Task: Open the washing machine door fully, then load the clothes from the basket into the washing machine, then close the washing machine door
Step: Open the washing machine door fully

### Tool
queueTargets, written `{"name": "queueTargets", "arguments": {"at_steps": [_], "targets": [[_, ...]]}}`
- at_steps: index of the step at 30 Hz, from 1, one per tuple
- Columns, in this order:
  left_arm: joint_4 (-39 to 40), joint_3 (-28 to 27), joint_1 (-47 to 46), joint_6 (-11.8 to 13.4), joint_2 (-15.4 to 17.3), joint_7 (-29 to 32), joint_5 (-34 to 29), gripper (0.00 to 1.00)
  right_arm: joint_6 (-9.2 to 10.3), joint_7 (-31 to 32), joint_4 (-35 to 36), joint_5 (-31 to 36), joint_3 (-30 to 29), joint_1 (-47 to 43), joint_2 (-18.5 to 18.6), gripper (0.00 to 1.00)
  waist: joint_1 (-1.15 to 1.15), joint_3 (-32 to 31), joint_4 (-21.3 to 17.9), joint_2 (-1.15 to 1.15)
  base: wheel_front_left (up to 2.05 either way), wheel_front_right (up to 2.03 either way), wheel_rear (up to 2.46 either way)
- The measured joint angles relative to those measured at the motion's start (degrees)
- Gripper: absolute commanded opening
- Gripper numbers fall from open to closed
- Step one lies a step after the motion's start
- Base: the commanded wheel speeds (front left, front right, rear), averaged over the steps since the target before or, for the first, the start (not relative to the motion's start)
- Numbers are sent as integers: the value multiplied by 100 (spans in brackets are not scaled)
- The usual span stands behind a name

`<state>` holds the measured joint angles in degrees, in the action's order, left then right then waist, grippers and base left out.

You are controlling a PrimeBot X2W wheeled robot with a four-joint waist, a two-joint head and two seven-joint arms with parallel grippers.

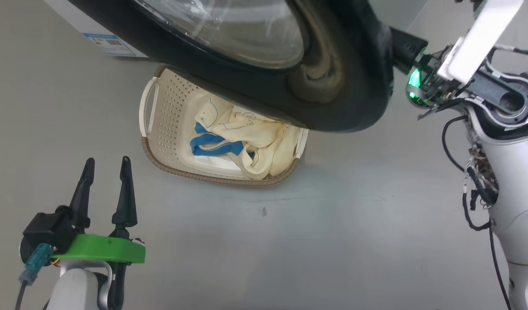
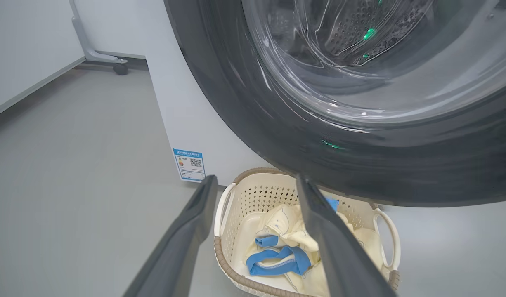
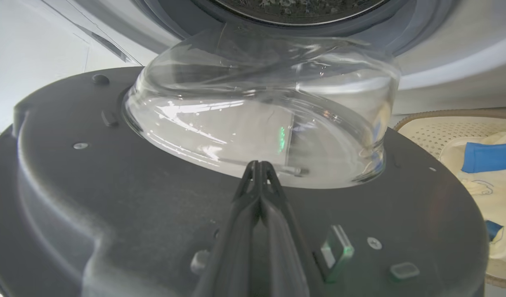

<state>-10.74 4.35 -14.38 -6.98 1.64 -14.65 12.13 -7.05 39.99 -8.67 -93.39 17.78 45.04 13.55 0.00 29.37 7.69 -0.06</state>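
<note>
My right gripper (image 3: pixel 259 165) has its fingers pressed together with nothing between them; the tips lie over the dark inner face of the washing machine door (image 3: pixel 112 185), at the base of its glass bowl (image 3: pixel 257 115), though I cannot tell if they touch; the steel drum (image 3: pixel 298 4) shows at 12 o'clock. My left gripper (image 1: pixel 107 162) hangs spread and empty at 7 o'clock in the head view, over the grey floor (image 1: pixel 333 241); toward its 1 o'clock stands the basket (image 1: pixel 169 107) holding the clothes (image 1: pixel 246 129), partly under the door's black rim; the washing machine (image 2: pixel 183 115) with its blue label (image 2: pixel 189 165) stands behind.
</note>
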Motion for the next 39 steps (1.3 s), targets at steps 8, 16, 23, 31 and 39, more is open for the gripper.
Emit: {"name": "queueTargets", "arguments": {"at_steps": [8,16,23,31,39], "targets": [[-89,-22,115,0,0,0,37,100,0,276,181,-169,426,-541,-425,0,0,-424,-100,0,0,0,0],[-169,-15,318,0,1,0,163,100,0,492,215,-254,802,-1094,-739,0,0,-874,-136,0,0,0,0],[-207,62,477,0,4,0,250,100,-1,505,223,-343,980,-1589,-894,0,0,-1255,-90,0,0,0,0],[-213,90,623,0,7,0,396,100,-1,356,178,-341,1233,-2010,-953,0,0,-1665,39,0,0,0,0],[-203,141,781,0,8,0,523,100,-1,78,71,-211,1490,-2170,-955,0,0,-1973,223,0,0,0,0]]}}
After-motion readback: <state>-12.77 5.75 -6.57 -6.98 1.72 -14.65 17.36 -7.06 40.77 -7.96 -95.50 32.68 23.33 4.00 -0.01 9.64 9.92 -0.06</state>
